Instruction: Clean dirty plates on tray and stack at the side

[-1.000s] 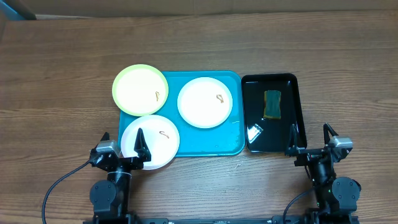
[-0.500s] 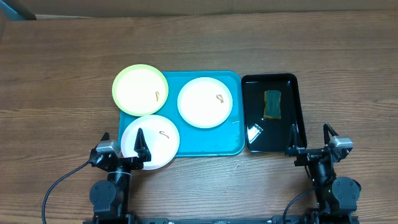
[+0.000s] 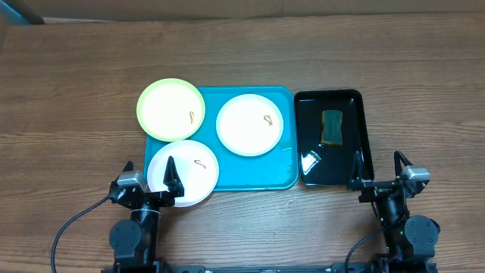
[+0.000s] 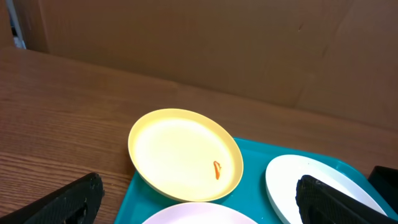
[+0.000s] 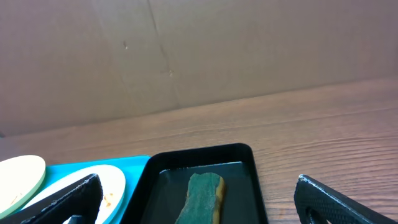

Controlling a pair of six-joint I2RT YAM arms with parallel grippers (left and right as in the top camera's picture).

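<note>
The left gripper [image 3: 149,176] stands wide with nothing in it, at the worktop's [image 3: 76,76] near edge. From overhead, one of its fingers [image 3: 171,176] overlaps the near white plate [image 3: 193,163], which overhangs the near-left corner of the turquoise tray [image 3: 258,173]. The right gripper [image 3: 377,171] is also wide and holds nothing, just beside the black tray [image 3: 366,136] with the sponge [image 3: 332,126] in it. A second white plate [image 3: 250,124] lies fully on the turquoise tray. The yellow-green plate [image 3: 170,109] overlaps its far-left corner. Each plate shows a small orange smear.

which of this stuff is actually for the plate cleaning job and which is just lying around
For the job: yellow-green plate, middle white plate, front white plate, blue tray, sponge, black tray.
Just lying about: cardboard backdrop, small pale fleck.
</note>
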